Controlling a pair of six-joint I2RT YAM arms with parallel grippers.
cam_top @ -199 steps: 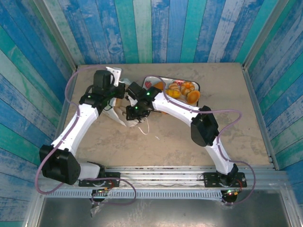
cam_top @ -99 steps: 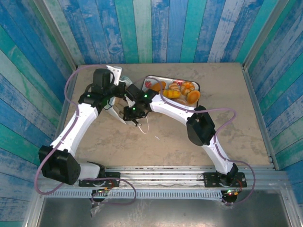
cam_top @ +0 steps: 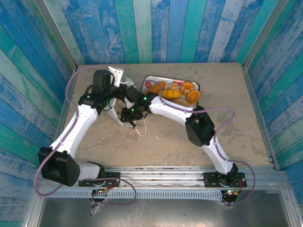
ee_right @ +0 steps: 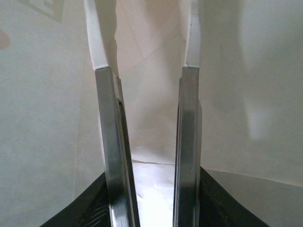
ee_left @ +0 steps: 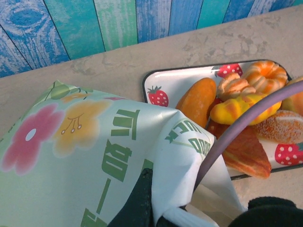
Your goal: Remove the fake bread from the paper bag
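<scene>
The white paper bag [cam_top: 113,112] lies at the table's back left, printed with flowers and green letters [ee_left: 85,151]. My left gripper [cam_top: 113,82] is shut on the bag's upper edge, pinching the paper [ee_left: 163,208] and holding the mouth up. My right gripper [cam_top: 127,116] reaches inside the bag. Its fingers [ee_right: 142,33] stand open among white paper walls [ee_right: 246,85] with nothing between them. Several pieces of fake bread [cam_top: 182,92], golden and orange, lie on the strawberry tray [ee_left: 165,85] just right of the bag [ee_left: 236,109].
The tray [cam_top: 147,78] sits against the back of the table. A purple cable [ee_left: 246,118] of the right arm crosses in front of it. White cord handles [cam_top: 142,127] trail from the bag. Blue plank walls [cam_top: 47,71] enclose the table.
My right gripper has pushed a little further left into the bag and its elbow followed. The left gripper has kept its hold on the bag's edge.
</scene>
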